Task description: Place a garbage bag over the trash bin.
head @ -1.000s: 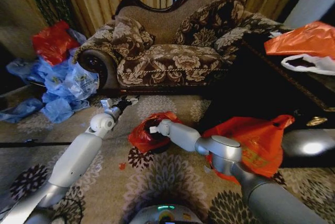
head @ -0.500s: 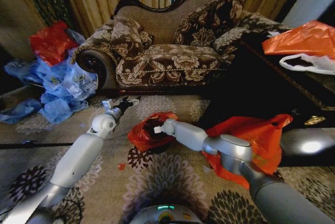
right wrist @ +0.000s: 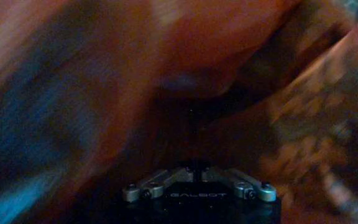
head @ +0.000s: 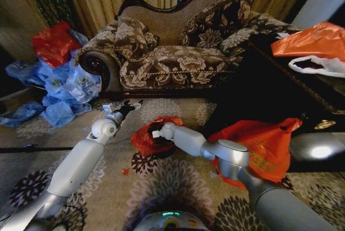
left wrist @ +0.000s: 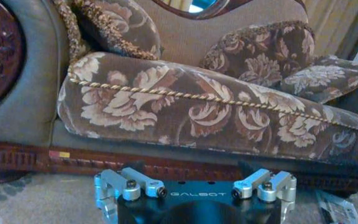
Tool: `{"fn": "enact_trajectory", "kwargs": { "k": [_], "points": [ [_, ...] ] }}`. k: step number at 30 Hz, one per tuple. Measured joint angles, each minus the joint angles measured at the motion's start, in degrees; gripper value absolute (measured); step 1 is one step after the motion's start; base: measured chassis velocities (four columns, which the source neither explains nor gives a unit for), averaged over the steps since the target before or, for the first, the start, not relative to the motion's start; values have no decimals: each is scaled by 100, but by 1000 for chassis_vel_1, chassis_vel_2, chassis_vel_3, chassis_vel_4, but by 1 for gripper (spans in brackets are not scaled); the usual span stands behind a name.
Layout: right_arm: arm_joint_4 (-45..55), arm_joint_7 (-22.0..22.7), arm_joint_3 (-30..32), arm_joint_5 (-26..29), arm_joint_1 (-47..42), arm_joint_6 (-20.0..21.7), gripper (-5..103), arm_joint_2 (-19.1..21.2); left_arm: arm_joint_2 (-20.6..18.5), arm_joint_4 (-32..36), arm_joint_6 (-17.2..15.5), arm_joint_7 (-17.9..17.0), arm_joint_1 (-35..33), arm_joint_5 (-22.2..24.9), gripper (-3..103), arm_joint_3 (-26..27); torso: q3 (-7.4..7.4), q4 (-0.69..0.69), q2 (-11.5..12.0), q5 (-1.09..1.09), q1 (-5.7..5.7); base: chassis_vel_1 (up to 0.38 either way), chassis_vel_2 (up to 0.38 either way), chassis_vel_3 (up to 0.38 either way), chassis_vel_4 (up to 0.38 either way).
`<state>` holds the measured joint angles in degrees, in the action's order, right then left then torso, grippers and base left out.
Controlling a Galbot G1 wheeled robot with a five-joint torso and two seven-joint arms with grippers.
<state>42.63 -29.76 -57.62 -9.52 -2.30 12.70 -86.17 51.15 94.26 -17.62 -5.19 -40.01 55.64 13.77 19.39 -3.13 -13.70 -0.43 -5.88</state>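
Note:
The garbage bag [head: 143, 137], thin red-orange plastic, lies crumpled over the trash bin [head: 163, 151] on the carpet in front of the sofa. Just a dark sliver of the bin shows under it. My right gripper [head: 154, 133] reaches into the bag's open top. In the right wrist view its links are drawn together and blurred red plastic [right wrist: 197, 42] surrounds the tips. My left gripper [head: 123, 108] hovers open to the left of the bag, apart from it. It faces the sofa base, with nothing between its fingers [left wrist: 191, 169].
The patterned sofa [head: 172, 63] stands just behind. A larger orange printed bag [head: 264, 144] lies at the right, beside a dark table [head: 302, 96] carrying an orange bag [head: 315, 39] and a white one [head: 318, 65]. Blue bags [head: 59, 88] and a red bag [head: 54, 42] are piled far left.
My right wrist has shifted slightly left at the bag's mouth, and the plastic has ruffled a little. The left arm has hardly moved.

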Motion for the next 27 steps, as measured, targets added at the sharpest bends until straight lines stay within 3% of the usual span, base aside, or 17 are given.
{"fn": "enact_trajectory", "kwargs": {
  "k": [7, 15, 17, 19, 21, 22, 27],
  "points": [
    [437, -165, -96, -55, 12, -58, 0, 220, 39, -74, 18, 24, 56, 1, 100, -59, 0, 1, 0, 2, 0, 0, 0, 0, 0],
    [-523, 43, 281, -201, 36, -478, 0, -497, 9, 3, 12, 10, -20, 0, 100, -5, 0, 5, 0, 2, 0, 0, 0, 0, 0],
    [-1160, 77, 608, -531, 107, -753, 0, -595, -4, 48, 4, -4, -61, -2, 100, 49, 0, 6, 0, 2, 1, 0, 0, 0, 0],
    [-1470, 59, 808, -803, 146, -879, 0, -593, -10, 82, 0, -8, -109, -3, 100, 88, 0, -5, 0, 0, 0, 0, 0, 0, 0],
    [-1471, 41, 815, -841, 148, -895, 0, -589, -10, 85, 0, -8, -119, -3, 100, 96, 0, -7, 0, 1, 0, 0, 0, 0, 0],
    [-1399, -11, 810, -876, 140, -919, 0, -504, -11, 83, 0, -6, -126, -4, 100, 109, 0, 0, 0, 5, 0, 0, 0, 0, 0],
    [-1092, -57, 743, -808, 69, -941, 0, -318, 29, -5, 12, 3, -105, -15, 100, 91, 0, 1, 0, 1, 0, 0, 0, 0, 0]
  ]
}}
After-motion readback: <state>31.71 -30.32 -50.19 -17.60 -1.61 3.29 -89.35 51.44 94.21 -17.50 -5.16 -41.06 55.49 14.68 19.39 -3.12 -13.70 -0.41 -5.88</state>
